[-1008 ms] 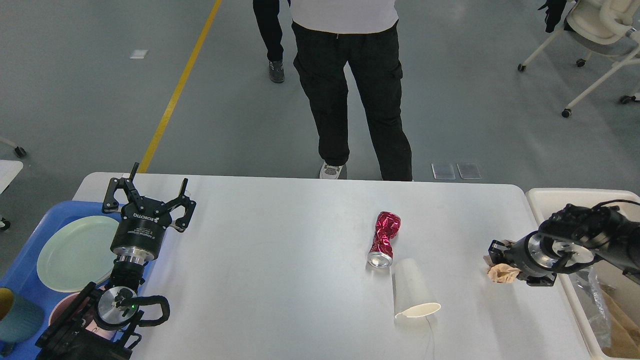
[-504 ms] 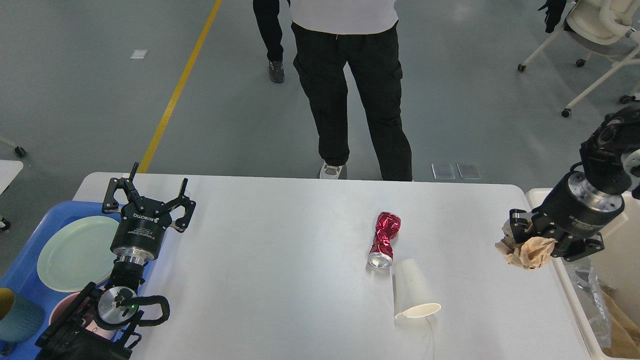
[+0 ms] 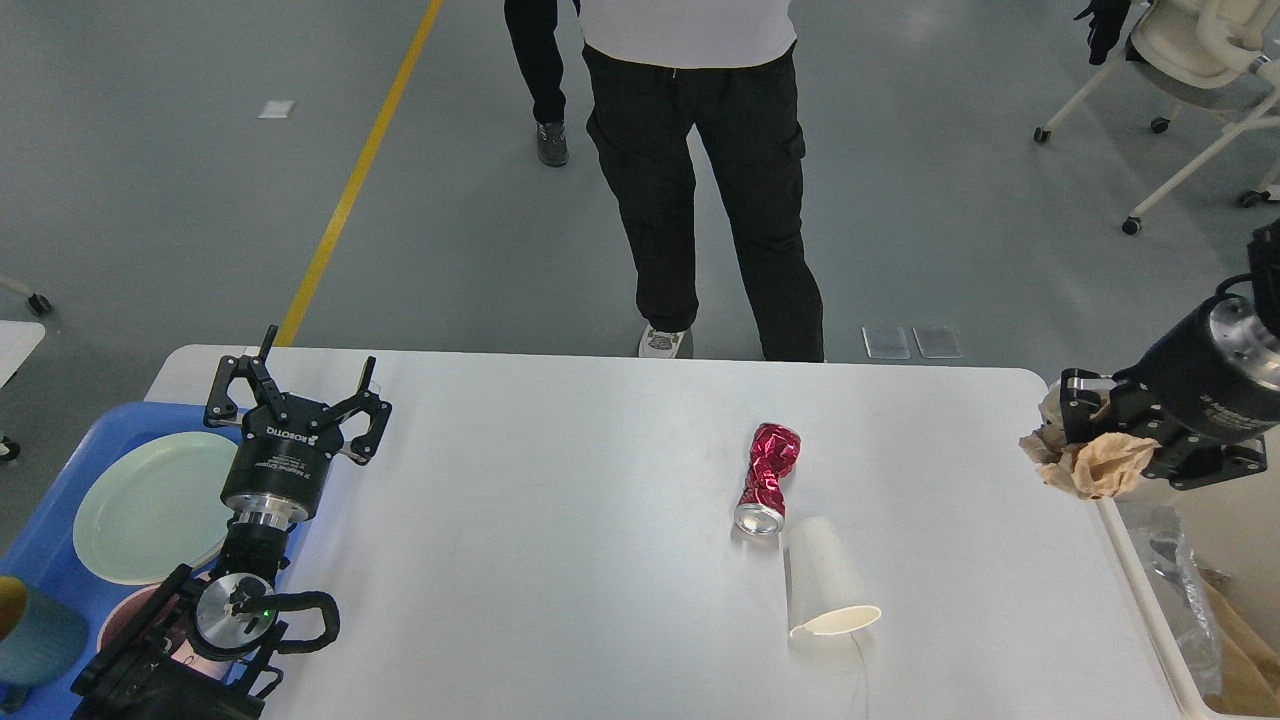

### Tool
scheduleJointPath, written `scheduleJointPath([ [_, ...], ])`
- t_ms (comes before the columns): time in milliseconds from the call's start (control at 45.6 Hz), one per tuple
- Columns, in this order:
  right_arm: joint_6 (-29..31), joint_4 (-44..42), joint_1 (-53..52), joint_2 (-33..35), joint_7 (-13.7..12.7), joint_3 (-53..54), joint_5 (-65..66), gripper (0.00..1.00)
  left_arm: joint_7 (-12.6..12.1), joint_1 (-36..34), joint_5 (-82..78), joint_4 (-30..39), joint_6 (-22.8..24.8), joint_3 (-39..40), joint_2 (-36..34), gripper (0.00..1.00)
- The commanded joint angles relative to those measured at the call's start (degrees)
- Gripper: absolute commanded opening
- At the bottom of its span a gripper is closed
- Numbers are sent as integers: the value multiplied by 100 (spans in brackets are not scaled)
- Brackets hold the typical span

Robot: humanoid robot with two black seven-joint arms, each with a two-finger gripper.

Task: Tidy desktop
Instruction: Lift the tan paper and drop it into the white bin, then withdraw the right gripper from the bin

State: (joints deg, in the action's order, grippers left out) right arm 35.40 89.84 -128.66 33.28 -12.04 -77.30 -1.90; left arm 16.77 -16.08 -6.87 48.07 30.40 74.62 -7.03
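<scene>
The white desktop [image 3: 560,520] fills the lower view. On it lie a crushed red can [image 3: 768,477] and, just below it, a tipped white paper cup [image 3: 825,592]. My right gripper [image 3: 1085,450] is shut on a crumpled brown paper ball [image 3: 1090,466] and holds it in the air over the desktop's right edge, beside the cream bin [image 3: 1150,585]. My left gripper [image 3: 297,392] is open and empty, pointing forward at the desktop's far left, next to the blue tray [image 3: 75,590].
The blue tray holds a pale green plate [image 3: 150,505], a pink bowl [image 3: 125,615] and a teal cup [image 3: 35,630]. The bin holds clear plastic and brown paper [image 3: 1240,650]. A person [image 3: 700,170] stands at the far edge. Wheeled chairs [image 3: 1200,60] are at the back right.
My right gripper has lifted the brown paper ball off the desktop and carried it up and right, toward the bin. The left arm has not moved.
</scene>
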Motion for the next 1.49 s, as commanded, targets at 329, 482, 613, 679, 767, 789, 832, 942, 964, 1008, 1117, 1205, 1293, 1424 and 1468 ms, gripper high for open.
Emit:
scheduleJointPath([
  [329,-51,-1389,376,73,123,-1384,-733,0,-7,9,1,9,1,0,0,96],
  [482,-156,-2400,1131,512,123,-1525,-979,0,-7,9,1,9,1,0,0,96],
  [613,-603,-3367,2194,855,123,-1367,-1014,0,-7,9,1,9,1,0,0,96],
  [679,-1086,-3648,2783,1074,123,-1148,-1006,0,-7,9,1,0,1,0,0,96],
  [767,-1763,-4131,3889,1461,123,-472,-988,0,-7,9,1,9,1,0,0,96],
  [789,-1887,-4289,4206,1497,123,-244,-988,0,-7,9,1,0,1,0,0,96],
  [832,-2054,-4623,4856,1506,123,256,-988,0,-7,9,1,0,1,0,0,96],
  [942,-2090,-5537,6491,1410,123,1531,-988,0,-7,9,1,0,1,0,0,96],
  [964,-2099,-5730,6772,1314,123,1777,-988,0,-7,9,1,0,1,0,0,96],
  [1008,-2142,-6152,7326,1016,114,2199,-988,0,-7,9,1,9,1,0,0,96],
  [1117,-2221,-7619,8601,155,105,2877,-988,0,2,9,1,0,1,0,0,96],
  [1205,-2345,-8824,9366,-645,114,3115,-997,0,-7,9,1,0,1,0,0,96],
  [1293,-2450,-9406,9745,-1121,105,3151,-997,0,-7,9,1,0,1,0,0,96],
  [1424,-2731,-9433,9816,-1332,53,3133,-997,0,2,9,1,0,1,0,0,96],
  [1468,-2766,-9433,9816,-1385,44,3124,-997,0,2,9,1,0,1,0,0,96],
])
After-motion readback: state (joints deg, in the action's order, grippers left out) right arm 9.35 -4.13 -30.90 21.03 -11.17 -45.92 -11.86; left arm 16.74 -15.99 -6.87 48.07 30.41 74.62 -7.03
